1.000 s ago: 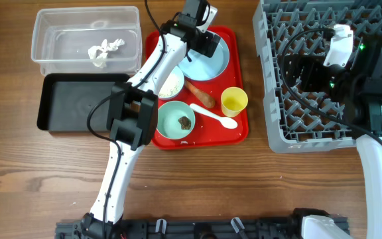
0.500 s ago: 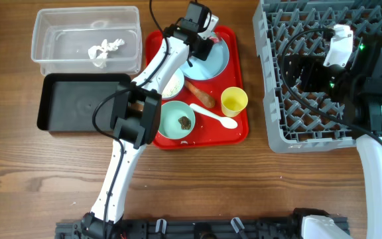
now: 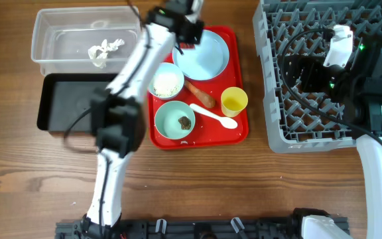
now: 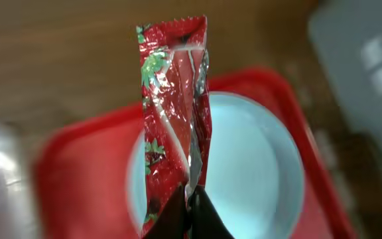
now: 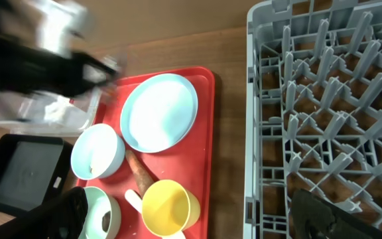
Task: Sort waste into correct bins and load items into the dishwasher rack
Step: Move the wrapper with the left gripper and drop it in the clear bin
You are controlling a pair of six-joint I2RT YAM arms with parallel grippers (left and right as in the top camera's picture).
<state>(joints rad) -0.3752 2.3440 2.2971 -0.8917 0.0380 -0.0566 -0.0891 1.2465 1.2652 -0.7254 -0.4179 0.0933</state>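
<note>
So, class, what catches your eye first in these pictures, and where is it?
The red-and-white wrapper stands out, pinched at one end by the left gripper above the pale blue plate. Next come the red serving tray of dishes in the middle, and the big grey dishwasher rack on the right.

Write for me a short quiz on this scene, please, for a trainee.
1. True or false: the left gripper is shut on the wrapper.
2. What lies in the tub? A) paper B) a spoon C) a bowl
3. Fill in the gap: the cup stands on the red ____.

Key: 1. True. 2. A. 3. tray.
</note>
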